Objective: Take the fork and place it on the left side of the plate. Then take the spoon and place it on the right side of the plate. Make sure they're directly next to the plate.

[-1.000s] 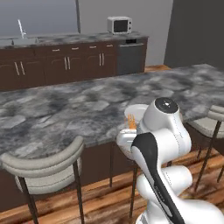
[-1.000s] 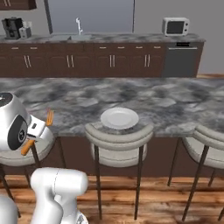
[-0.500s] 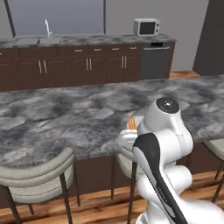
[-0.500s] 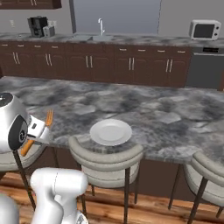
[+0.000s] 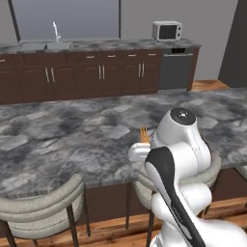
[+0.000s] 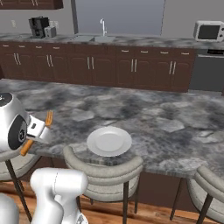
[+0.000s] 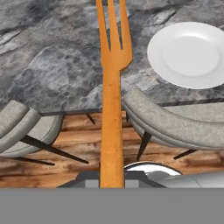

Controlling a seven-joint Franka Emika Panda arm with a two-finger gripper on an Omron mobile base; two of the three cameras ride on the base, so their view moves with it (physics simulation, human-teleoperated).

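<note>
Shift: whole scene has slid across both base views since the earlier frames, so that's my base driving along the island, not the things moving; the plate now sits nearer the middle of the right base view.
Hand: closed narrow on the fork, and I've kept that grip through the drive; hand rides at the near edge of the tabletop, just off the arm's shoulder.
Fork: bright orange, held by the handle, tines pointing away from me over the grey marble; in the left base view its tines peek up beside the arm.
Plate: white, empty, resting flat near the front edge of the tabletop, above a grey stool; in the hand view it lies to the right of the tines, apart from them.
Spoon: can't pick it out from here.
Meaning: I judge the fork leg is mid-carry, with the plate now within reach.
Next: lower the fork onto the bare marble directly beside the plate's left rim, then let go.
Risk: setting it too far off, or clipping the rim.
</note>
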